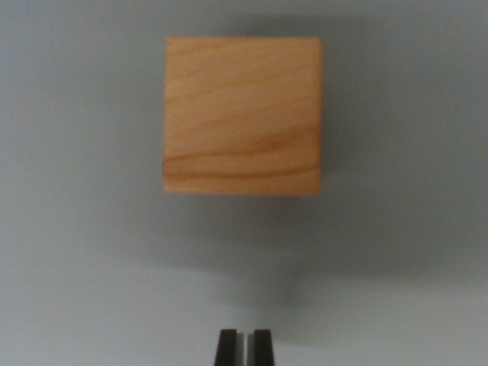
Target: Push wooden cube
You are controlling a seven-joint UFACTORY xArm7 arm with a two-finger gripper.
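As seen from the wrist: wooden cube [242,116], one item, pale grain with a darker streak low on the visible face. Placed in the upper middle of the view, edges square to the frame, no tilt apparent. Resting on a plain grey surface [69,252]; soft shadow spread around and below it. No long axis to speak of: near-equal sides, so no preferred face for a push other than the one nearest the hand.

Below the cube, at the bottom edge of the view: hand [245,347], two dark fingertips only, rest cropped out. Fingertips drawn close together, a thin sliver of light between them, grasping nothing; judged clenched or very nearly so.

Relation of note: cube lying straight ahead of the hand, toward the top of the view, almost exactly in line with the fingertips and only a hair off centre. Bare surface between the two; apart, not touching. Height of the fingertips above the surface not readable from this angle.

Judgement on step: approach made, contact not yet made. Next move likely a straight advance toward the cube's near edge, fingertips kept together as a single blunt pusher. Risk: contact off the middle of the face, turning the cube instead of sliding it; also passing over the top if carried too high.

Nothing else in view.
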